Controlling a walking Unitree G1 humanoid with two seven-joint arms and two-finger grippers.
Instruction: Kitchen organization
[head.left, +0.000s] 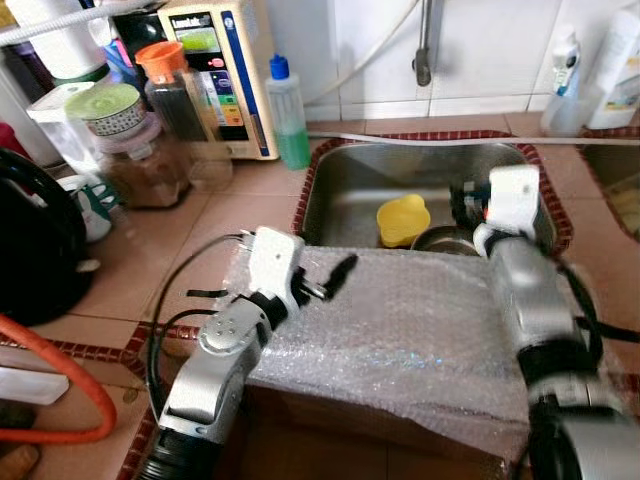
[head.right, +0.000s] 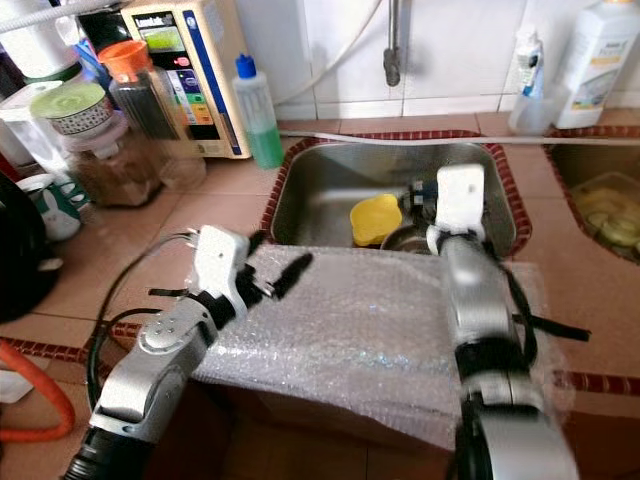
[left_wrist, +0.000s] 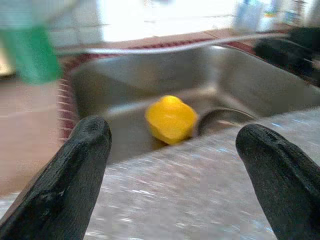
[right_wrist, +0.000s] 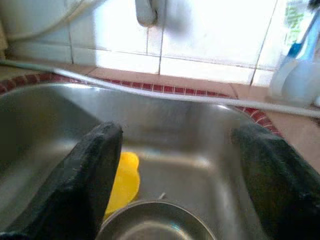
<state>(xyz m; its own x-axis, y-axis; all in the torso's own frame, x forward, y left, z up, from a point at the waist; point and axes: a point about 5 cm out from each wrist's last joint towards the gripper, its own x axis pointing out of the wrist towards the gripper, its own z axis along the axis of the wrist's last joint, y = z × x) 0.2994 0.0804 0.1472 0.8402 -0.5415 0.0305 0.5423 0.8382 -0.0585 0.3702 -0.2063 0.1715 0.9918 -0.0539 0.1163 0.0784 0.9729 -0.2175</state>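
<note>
Yellow cup (head.left: 403, 219) in sink (head.left: 340, 180) beside metal bowl (right_wrist: 155, 222). Right tool (right_wrist: 175, 175) wide open over sink; left tool (left_wrist: 170, 180) open above bubble wrap (head.left: 400, 330).

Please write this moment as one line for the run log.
left hand: open, over bubble wrap | right hand: open, over sink | in sink: yellow cup, metal bowl

Sink mostly open, near edge blocked

I see the bubble-wrapped box (head.left: 400, 330) spanning the sink's (head.left: 340, 190) near rim; past it a yellow cup (head.left: 403, 220) and metal bowl (right_wrist: 155, 225) take the basin floor. My right pincer (right_wrist: 175, 175) hangs spread above them, left pincer (left_wrist: 175, 165) over the wrap.
</note>
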